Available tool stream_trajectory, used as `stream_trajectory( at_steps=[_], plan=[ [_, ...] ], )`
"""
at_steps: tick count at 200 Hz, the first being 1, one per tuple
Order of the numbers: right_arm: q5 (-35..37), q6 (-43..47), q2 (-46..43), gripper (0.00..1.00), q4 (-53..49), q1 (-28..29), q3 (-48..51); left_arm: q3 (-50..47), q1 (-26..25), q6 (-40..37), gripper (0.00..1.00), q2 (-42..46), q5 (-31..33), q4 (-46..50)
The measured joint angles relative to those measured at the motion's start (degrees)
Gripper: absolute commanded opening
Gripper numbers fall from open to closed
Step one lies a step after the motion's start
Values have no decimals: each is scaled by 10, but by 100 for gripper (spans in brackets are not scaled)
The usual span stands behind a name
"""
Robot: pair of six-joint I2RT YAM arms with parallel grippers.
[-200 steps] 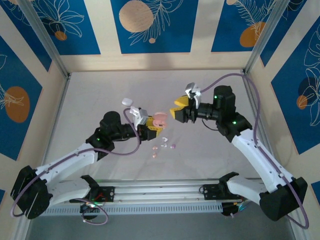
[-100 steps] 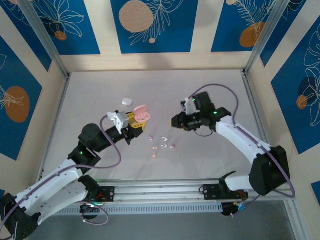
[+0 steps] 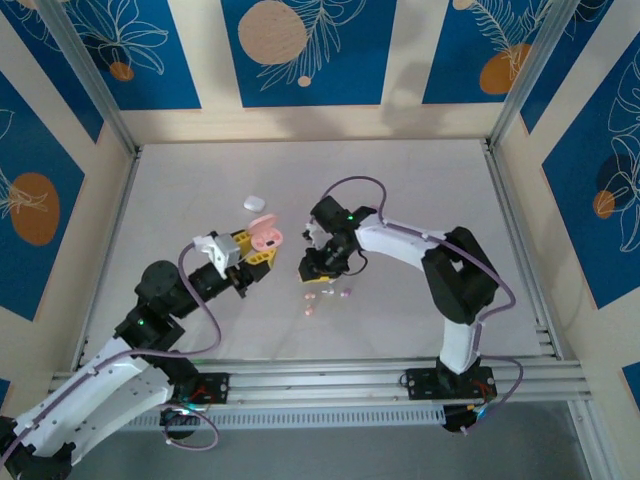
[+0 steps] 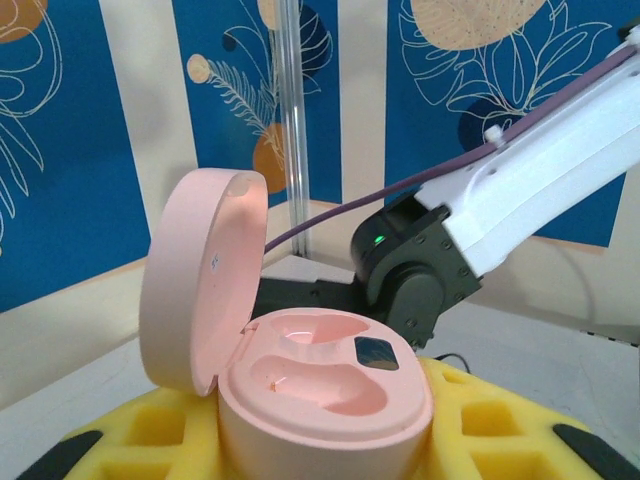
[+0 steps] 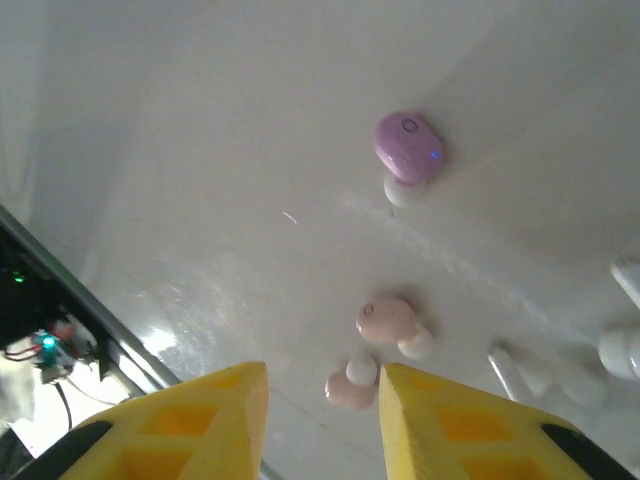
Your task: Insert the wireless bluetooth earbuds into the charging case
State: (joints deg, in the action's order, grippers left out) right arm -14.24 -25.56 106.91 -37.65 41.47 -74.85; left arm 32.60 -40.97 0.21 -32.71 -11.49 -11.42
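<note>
The pink charging case [image 4: 325,390] stands open, its lid [image 4: 200,270] tipped back and both wells empty. My left gripper [image 4: 330,445] is shut on the case's base, its yellow pads on either side. From above, the case [image 3: 266,236] hangs over the table left of centre in the left gripper [image 3: 252,252]. My right gripper [image 3: 309,270] is low over the wireless bluetooth earbuds [image 3: 328,293]. It is open [image 5: 322,420], with one pink earbud [image 5: 350,388] just ahead of the gap between the pads. Another pink earbud [image 5: 385,320] and a purple one [image 5: 407,148] lie beyond.
A white closed case [image 3: 253,202] lies on the table behind the left gripper. White earbuds [image 5: 620,350] lie at the right of the right wrist view. The right arm's dark wrist joint [image 4: 415,270] sits close behind the pink case. Aluminium rails [image 3: 320,385] run along the near edge.
My right gripper has swung left and down to just above the earbuds. My left gripper has drawn the open pink case leftward, away from the earbuds.
</note>
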Motion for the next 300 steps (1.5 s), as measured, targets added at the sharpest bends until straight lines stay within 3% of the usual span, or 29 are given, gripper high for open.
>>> stream_trajectory(
  at_steps=[73,220,300],
  plan=[
    [-2,68,68,41,-37,13,-36,0,0,-2,29,-13,0,4],
    [-7,88,72,41,-34,12,-28,0,0,8,29,-35,0,0],
    [-6,101,95,35,-35,12,-34,0,0,8,29,-38,0,-1]
  ],
)
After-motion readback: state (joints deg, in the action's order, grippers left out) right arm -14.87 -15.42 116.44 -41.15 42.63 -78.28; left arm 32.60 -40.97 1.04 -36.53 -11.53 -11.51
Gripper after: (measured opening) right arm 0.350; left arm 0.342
